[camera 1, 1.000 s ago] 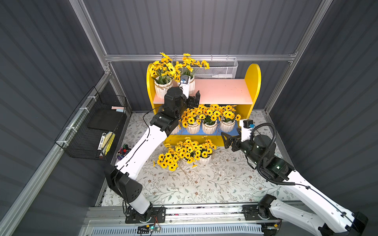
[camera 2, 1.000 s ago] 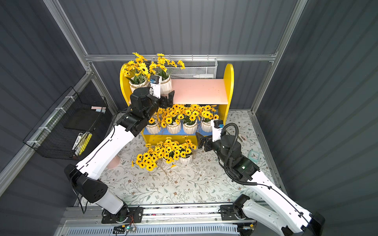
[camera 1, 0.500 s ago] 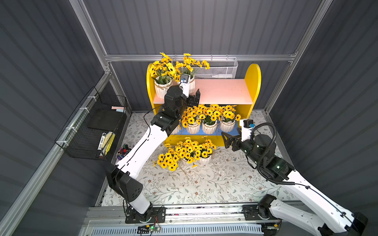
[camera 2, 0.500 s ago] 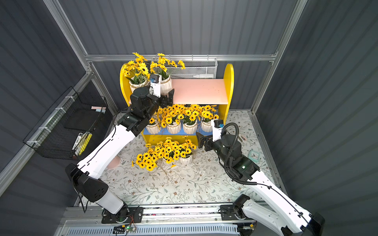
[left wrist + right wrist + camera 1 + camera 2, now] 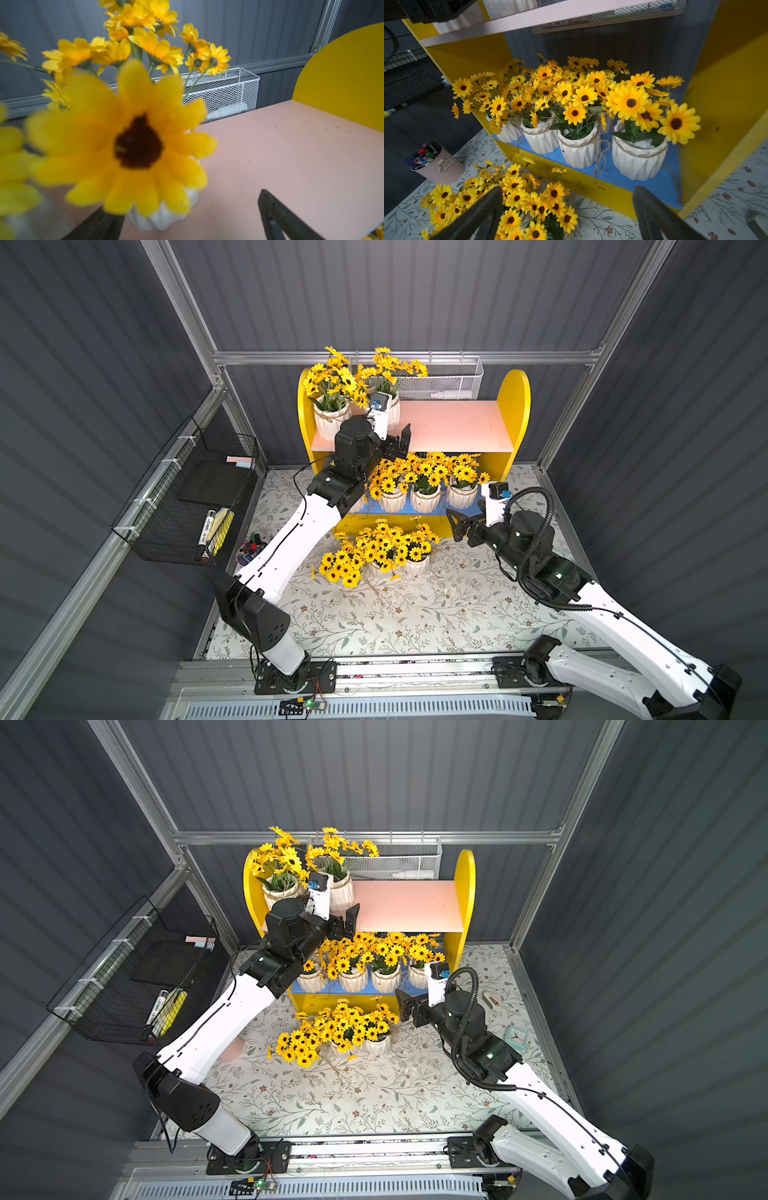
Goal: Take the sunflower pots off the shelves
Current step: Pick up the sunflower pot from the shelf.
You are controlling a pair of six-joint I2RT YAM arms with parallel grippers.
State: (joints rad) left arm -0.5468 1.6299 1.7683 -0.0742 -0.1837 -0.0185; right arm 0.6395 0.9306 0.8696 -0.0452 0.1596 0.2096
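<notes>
The yellow shelves [image 5: 457, 423] carry two sunflower pots on the pink upper board, one at the left end [image 5: 330, 420] and one beside it [image 5: 394, 412]. My left gripper [image 5: 395, 439] [image 5: 343, 919] is open at that board's front edge. In the left wrist view the second pot [image 5: 162, 218] stands between its spread fingers [image 5: 276, 218], close to one of them, behind a blurred flower. Several pots [image 5: 580, 149] [image 5: 424, 499] line the blue lower board. Two more [image 5: 415, 566] stand on the floor in front. My right gripper [image 5: 457, 524] [image 5: 569, 189] hangs open and empty low before the lower board's right end.
A pink cup of markers [image 5: 439, 166] stands on the floral mat left of the shelves. A black wire basket [image 5: 195, 506] hangs on the left wall and a white mesh basket [image 5: 440, 381] on the back rail. A small teal clock [image 5: 517, 1038] lies at the right.
The left gripper has shifted slightly at the upper board's front edge. The right arm has shifted slightly left.
</notes>
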